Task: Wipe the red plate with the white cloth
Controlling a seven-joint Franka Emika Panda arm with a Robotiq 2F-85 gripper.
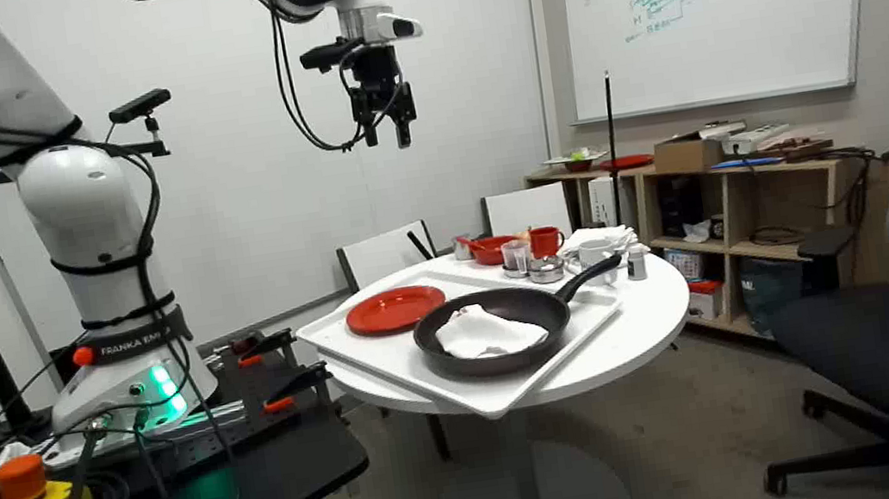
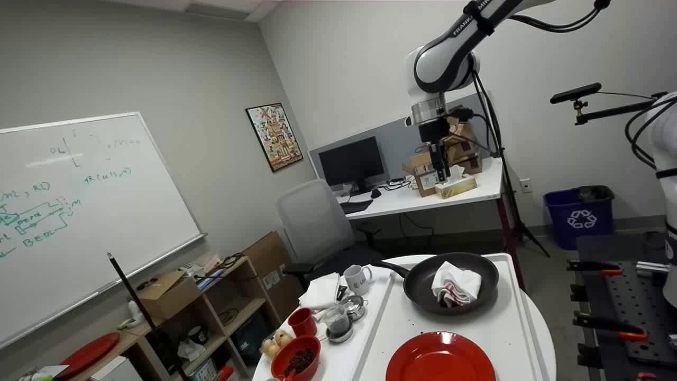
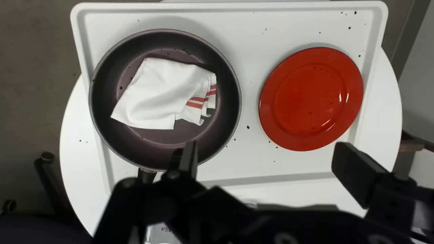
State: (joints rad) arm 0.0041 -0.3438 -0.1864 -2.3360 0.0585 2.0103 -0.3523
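Gripper (image 3: 264, 149) hangs high, its jaws spread wide. Well below it, left in the wrist view, sits the pan (image 3: 162, 138), the cloth (image 3: 159, 95) lying bunched inside; right, apart from the pan, is the plate (image 3: 310, 105). Farther down, under both, comes the tray (image 3: 251, 51), then the table (image 3: 386, 101).

Cloth (image 3: 156, 96) lies in pan (image 3: 226, 105) beside plate (image 3: 307, 101)

in an exterior view, the white arm (image 1: 80, 196) is held high at the left and bent over to the top centre, where the wrist (image 1: 368, 23) is pointed downward. the gripper (image 1: 388, 129) is hung below it, its fingers (image 3: 354, 173) spread well apart across the wrist view's lower half.
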